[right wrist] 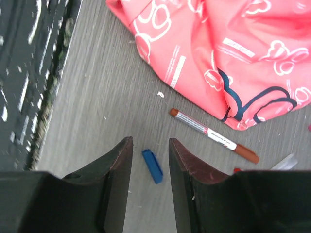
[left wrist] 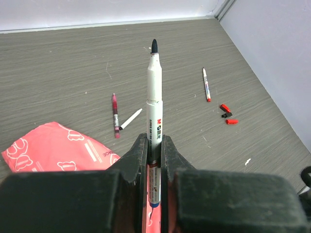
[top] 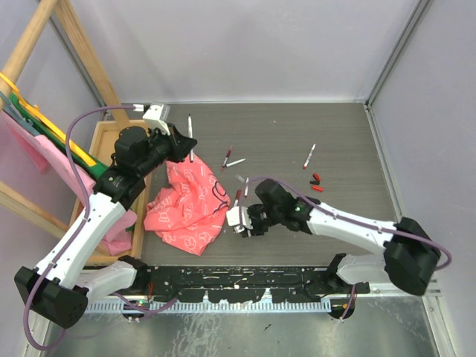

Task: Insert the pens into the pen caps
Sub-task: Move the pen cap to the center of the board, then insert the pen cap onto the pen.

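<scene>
Left gripper [left wrist: 154,145] is pinching a white-barrelled marker pen [left wrist: 154,82] with a dark tip. Right gripper [right wrist: 149,144] hangs spread, with a small blue plastic cap [right wrist: 152,166] lying on the bench between its jaws.

I count five more pens lying loose:
- a dark red one [left wrist: 115,114]
- a short white one [left wrist: 131,119] right beside it
- a red-tipped one [left wrist: 206,85]
- a brown-ended one [right wrist: 214,136] just beside the crumpled pink patterned cloth [right wrist: 233,53]
- a white one with a red end near the right gripper

There are also two red caps [left wrist: 232,121] and a black cap [left wrist: 224,115] clustered together. It's all on a grey wood-grain bench [left wrist: 73,63] with pale walls [top: 260,44] around it.
</scene>
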You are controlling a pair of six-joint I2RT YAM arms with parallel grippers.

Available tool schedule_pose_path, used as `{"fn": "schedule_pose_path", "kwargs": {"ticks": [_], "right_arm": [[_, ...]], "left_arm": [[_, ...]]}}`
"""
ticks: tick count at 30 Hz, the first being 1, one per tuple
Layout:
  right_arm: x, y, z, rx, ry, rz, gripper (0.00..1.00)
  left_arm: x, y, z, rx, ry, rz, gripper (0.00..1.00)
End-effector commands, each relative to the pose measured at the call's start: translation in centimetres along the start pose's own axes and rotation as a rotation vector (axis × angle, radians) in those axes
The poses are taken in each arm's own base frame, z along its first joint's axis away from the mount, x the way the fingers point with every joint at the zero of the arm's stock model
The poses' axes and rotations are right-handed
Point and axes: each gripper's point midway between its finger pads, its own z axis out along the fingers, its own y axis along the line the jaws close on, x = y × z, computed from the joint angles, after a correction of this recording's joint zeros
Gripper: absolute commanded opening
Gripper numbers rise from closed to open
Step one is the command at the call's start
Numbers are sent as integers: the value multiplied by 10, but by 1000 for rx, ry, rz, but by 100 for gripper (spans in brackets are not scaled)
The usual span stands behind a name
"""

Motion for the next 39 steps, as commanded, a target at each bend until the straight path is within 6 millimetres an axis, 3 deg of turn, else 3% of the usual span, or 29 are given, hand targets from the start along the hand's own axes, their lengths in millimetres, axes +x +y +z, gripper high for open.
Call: {"fn": "schedule_pose_path", "kwargs": {"ticks": [1, 5, 10, 18, 23, 28, 32, 39], "right_arm": [[-50, -33, -23, 316, -304, 364, 41], [-56, -44, -50, 482, -417, 567, 42], [-48, -56, -71, 634, -496, 873, 42], [-20, -69, -85, 809, -371, 1259, 42], [-6, -70, -81, 884, -329, 1501, 52], [16, -51, -63, 992, -249, 1774, 52], [30, -35, -56, 1109, -207, 1863, 52], [35, -27, -45, 1249, -101, 1975, 52]], "left_arm": [[-24, -6, -5, 22, -84, 12, 0], [-24, -6, -5, 25, -83, 9, 0], [-24, -4, -5, 18, -83, 8, 0], [-23, -4, -4, 18, -79, 4, 0], [-23, -4, -4, 20, -78, 0, 0], [-23, -5, -3, 22, -77, -4, 0], [-21, -3, -2, 14, -73, -4, 0], [-21, -3, -2, 16, -71, -6, 0]]}}
